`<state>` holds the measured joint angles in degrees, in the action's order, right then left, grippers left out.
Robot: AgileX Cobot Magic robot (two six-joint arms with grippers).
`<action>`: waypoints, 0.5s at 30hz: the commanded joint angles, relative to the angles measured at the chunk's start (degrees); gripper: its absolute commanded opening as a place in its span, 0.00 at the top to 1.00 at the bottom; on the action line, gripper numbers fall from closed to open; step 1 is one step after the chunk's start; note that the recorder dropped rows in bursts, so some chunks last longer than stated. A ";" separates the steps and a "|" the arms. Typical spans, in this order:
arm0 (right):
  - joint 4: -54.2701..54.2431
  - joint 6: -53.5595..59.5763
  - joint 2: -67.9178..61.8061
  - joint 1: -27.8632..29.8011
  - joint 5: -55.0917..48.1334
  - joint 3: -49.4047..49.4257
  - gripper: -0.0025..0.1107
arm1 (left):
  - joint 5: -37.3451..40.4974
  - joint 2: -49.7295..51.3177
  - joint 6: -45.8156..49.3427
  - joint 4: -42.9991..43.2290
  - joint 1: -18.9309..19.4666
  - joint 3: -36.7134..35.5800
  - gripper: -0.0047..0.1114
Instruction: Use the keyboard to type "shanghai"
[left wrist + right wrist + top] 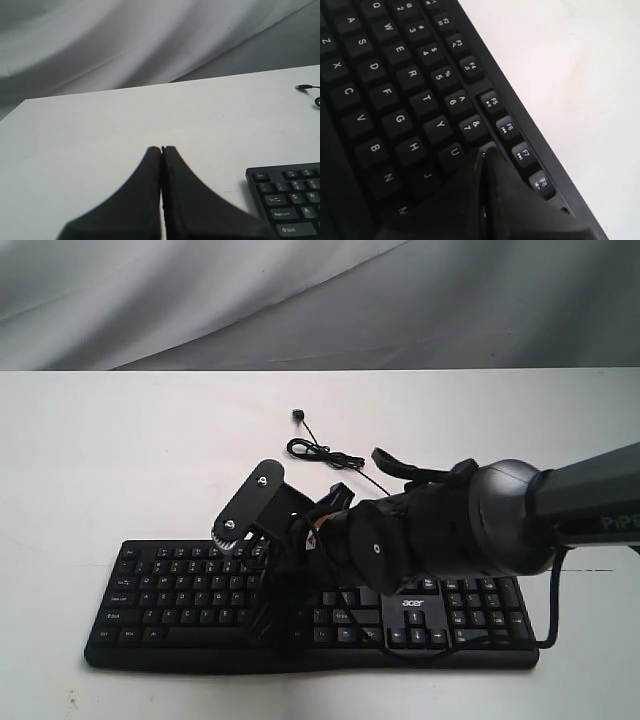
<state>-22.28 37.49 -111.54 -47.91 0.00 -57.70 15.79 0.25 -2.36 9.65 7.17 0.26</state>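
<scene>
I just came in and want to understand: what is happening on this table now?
A robot arm is working at a black keyboard that lies on a white table. The right tool, its jaws shut, points down at the keys just beside U, near the 7; I cannot tell whether it presses one. The left tool, also shut, hangs over bare table off the keyboard's Esc corner. The keyboard's cable lies loose on the table beyond it.
</scene>
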 commanded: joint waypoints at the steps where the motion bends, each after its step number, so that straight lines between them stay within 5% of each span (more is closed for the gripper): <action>1: -0.18 0.58 -0.76 -0.07 0.42 0.22 0.98 | -0.57 -0.25 -0.25 -0.10 -0.42 -0.26 0.96; 15: -0.44 0.58 -1.97 -0.11 0.32 0.22 0.98 | -0.57 -0.25 -0.25 -0.10 -0.42 -0.26 0.96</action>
<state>-22.42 37.49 -113.44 -47.91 0.00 -57.70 15.79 0.25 -2.36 9.65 7.17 0.26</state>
